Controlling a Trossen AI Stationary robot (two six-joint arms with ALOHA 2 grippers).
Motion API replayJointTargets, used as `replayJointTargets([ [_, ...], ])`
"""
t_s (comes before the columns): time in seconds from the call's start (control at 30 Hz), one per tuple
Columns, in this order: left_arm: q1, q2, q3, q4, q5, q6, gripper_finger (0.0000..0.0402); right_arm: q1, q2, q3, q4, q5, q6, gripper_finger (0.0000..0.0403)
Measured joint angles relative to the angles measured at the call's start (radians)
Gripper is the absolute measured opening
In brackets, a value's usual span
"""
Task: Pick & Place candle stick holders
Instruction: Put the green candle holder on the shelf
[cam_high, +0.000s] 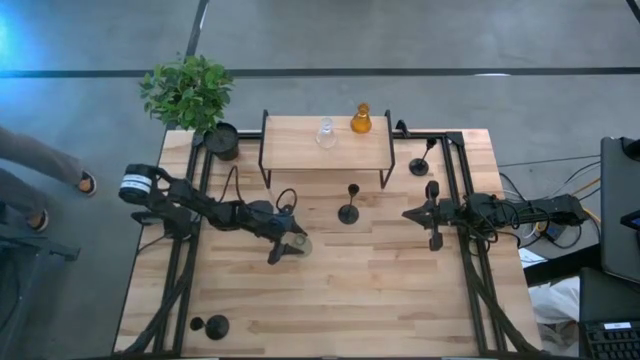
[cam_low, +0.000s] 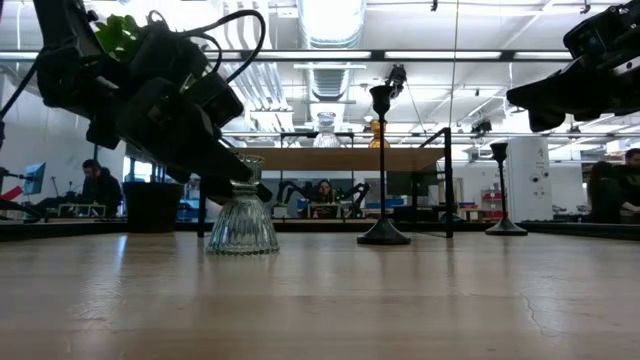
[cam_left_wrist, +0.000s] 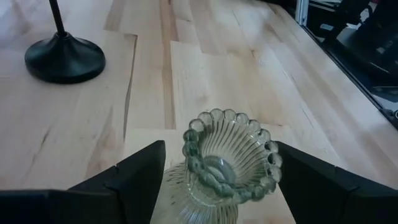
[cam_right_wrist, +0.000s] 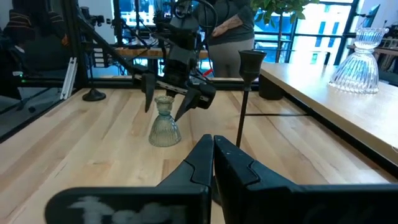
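An olive-green ribbed glass candle stick holder (cam_left_wrist: 227, 163) stands upright on its base on the table's middle (cam_high: 299, 243). My left gripper (cam_left_wrist: 219, 149) is open, one finger on each side of the holder's neck, and no touch shows (cam_right_wrist: 166, 99). My right gripper (cam_high: 408, 214) hangs shut at the right, holding nothing. One black candle stick holder (cam_high: 348, 211) stands on its disc base near the middle. Another (cam_high: 419, 166) stands at the far right. A clear glass one (cam_high: 326, 133) and an amber one (cam_high: 361, 120) stand on the wooden shelf (cam_high: 300, 150).
A black plant pot (cam_high: 222, 141) with a green plant (cam_high: 187, 92) stands at the far left corner. A third black holder (cam_high: 214, 326) sits near the near left corner. Black frame rails (cam_high: 452, 190) run along both table sides. People show beyond the table.
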Motion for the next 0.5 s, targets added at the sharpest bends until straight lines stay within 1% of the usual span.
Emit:
replayJointTargets([
  [0.2, 0.0, 0.001, 0.0, -0.001, -0.003, 0.002, 0.0244, 0.0, 0.0, 0.0, 0.0, 0.0, -0.001, 0.0008],
  [0.5, 0.0, -0.002, 0.0, 0.001, -0.004, -0.007, 0.0149, 0.0, 0.0, 0.0, 0.0, 0.0, 0.001, 0.0008],
])
